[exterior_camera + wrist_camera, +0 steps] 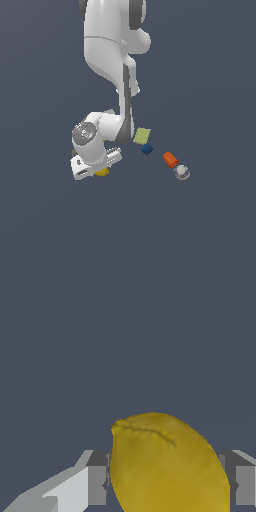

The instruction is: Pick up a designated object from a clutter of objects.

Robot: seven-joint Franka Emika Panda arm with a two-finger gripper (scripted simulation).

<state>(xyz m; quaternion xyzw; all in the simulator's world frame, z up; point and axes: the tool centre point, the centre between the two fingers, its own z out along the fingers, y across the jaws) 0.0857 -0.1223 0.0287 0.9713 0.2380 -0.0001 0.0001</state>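
Note:
The designated object, a bright yellow lemon-like ball (167, 466), fills the space between my two fingers in the wrist view. The left finger (97, 483) and the right finger (245, 483) each press against a side of it, so my gripper (168, 488) is shut on it. In the exterior view only a sliver of the yellow ball (103, 172) shows under the white hand, low over the floor. Of the clutter, a pale green square (142, 135), a dark blue ball (146, 149), an orange cylinder (170, 159) and a white-purple cup (182, 172) lie to the exterior view's right.
The arm's wrist (90, 140) hides the ground behind the hand. A small olive-coloured bit (74, 151) peeks out at its left edge; I cannot tell what it is. The floor is plain dark grey.

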